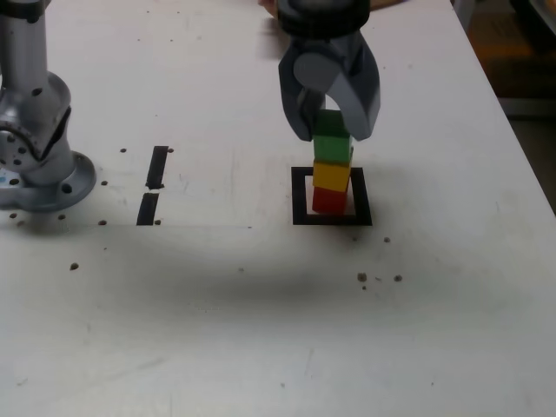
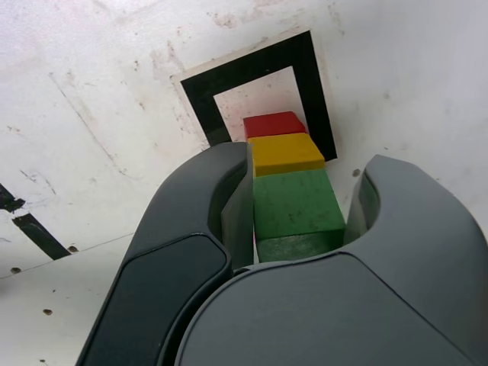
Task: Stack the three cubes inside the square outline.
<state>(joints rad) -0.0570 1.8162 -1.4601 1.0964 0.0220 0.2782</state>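
Lab-like workspace, robot arm [image 1: 328, 78], taped tabletop [image 1: 200, 304]

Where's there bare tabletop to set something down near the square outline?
In the exterior view, bare table lies between the short black strips and the square outline, and below the outline past a few specks. It's crowded at the outline itself: the cube stack with the gripper around its green top.

We find the exterior view looking down at a slant from off the arm, far enough back to take in tabletop, arm base and square outline [image 1: 301, 197]. We find the wrist view close in, facing down past the gripper [image 2: 301, 213]. Both share the outline, the cube stack [image 2: 297, 202] and the short black strips [image 1: 153, 185].
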